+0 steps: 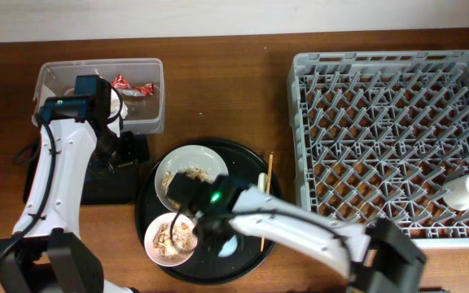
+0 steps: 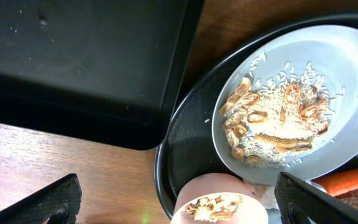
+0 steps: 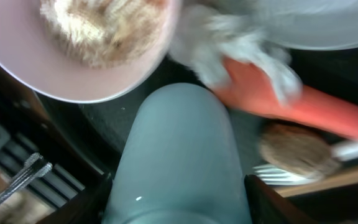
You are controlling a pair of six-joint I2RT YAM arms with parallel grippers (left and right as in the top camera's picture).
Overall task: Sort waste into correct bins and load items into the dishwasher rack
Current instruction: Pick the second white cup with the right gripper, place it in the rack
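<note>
Right gripper (image 3: 179, 208) grips light blue cup (image 3: 176, 143) — red wrapper (image 1: 122, 82) print unreadable.

A grained wooden table (image 1: 218, 89) carries a grey plastic rack (image 1: 389, 59), a clear plastic tub (image 1: 159, 98) and a matt black tray (image 2: 73, 62); the pale blue cup (image 3: 173, 155) shines glossy smooth.

Brown wooden table (image 1: 243, 98); pale strip (image 1: 218, 16) along its far edge.
</note>
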